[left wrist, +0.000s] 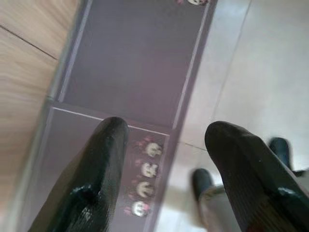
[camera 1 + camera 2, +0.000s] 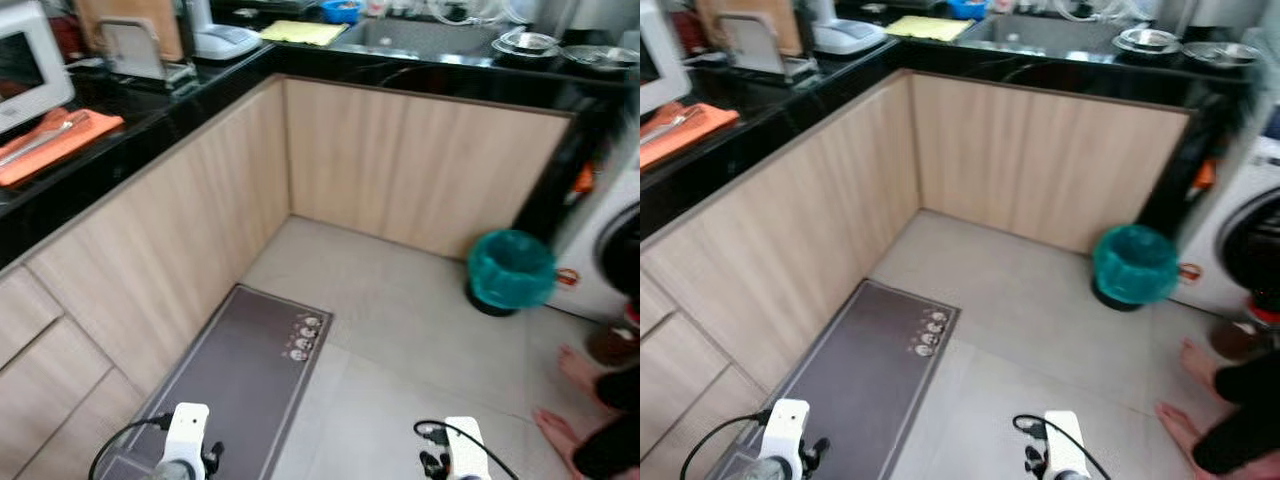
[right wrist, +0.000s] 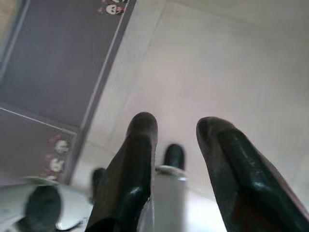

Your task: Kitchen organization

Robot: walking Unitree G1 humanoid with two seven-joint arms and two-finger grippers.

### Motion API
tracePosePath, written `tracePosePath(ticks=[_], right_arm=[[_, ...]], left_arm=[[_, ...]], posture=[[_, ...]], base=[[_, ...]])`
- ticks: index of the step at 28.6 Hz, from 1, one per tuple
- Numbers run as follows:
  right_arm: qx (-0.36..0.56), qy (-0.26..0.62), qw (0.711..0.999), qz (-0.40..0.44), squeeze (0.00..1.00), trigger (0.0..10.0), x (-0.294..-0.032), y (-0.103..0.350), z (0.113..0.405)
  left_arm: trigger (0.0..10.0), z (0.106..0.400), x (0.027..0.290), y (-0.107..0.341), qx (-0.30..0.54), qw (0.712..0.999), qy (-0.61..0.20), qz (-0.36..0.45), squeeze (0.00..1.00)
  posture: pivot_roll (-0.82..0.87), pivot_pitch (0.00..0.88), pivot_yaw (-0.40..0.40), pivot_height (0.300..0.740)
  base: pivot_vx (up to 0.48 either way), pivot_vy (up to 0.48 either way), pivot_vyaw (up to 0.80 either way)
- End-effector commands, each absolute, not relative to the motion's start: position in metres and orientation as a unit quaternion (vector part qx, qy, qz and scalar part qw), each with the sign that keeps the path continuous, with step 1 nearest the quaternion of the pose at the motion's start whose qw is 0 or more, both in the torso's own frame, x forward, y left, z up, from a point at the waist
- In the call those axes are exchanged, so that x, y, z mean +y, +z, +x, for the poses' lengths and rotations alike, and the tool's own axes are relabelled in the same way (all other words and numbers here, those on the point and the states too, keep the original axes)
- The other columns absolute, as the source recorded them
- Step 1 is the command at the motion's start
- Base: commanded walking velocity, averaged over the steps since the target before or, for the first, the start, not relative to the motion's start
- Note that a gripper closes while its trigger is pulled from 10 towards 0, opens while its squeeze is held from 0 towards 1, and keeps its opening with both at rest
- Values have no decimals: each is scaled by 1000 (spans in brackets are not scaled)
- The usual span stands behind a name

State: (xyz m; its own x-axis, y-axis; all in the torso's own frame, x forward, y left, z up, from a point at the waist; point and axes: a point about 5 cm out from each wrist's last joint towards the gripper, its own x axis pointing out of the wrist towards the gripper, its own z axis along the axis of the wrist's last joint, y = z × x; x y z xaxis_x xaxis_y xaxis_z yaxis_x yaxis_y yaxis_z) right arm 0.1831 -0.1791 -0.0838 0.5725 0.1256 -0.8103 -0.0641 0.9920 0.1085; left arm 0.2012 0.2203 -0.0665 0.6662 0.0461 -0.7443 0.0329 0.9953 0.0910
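Pale tiled floor [image 2: 400,330] fills the near ground of an L-shaped kitchen, and both arms hang low over it: the left gripper [image 1: 166,140] holds its fingers apart above a purple mat [image 2: 240,375] along the left cabinets [image 2: 170,220], the right gripper [image 3: 176,128] has its fingers apart over bare tile just right of the mat. Farther off, a teal bin [image 2: 512,268] stands by a washing machine [image 2: 615,250] on the right, where a person's bare feet [image 2: 570,395] show, while the black counter [image 2: 120,120] carries an orange cloth [image 2: 55,145] on the left and a sink [image 2: 420,38] at the far end.
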Motion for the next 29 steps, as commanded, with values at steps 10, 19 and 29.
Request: tracePosePath(ticks=[10,19,29], right_arm=[[461,37,886,38,0,10000,-189,-84,180],[462,34,885,34,0,10000,-190,-84,180],[466,29,883,43,0,10000,-190,-85,179]], left_arm=[[10000,197,215,-70,416,907,-14,60,0],[10000,196,215,-71,424,903,-18,65,0],[10000,200,212,-70,422,903,-28,73,0]], posture=[[-2,0,62,740],[5,0,61,740],[1,0,52,740]], base=[[0,0,-428],[0,0,0],[0,0,-399]])
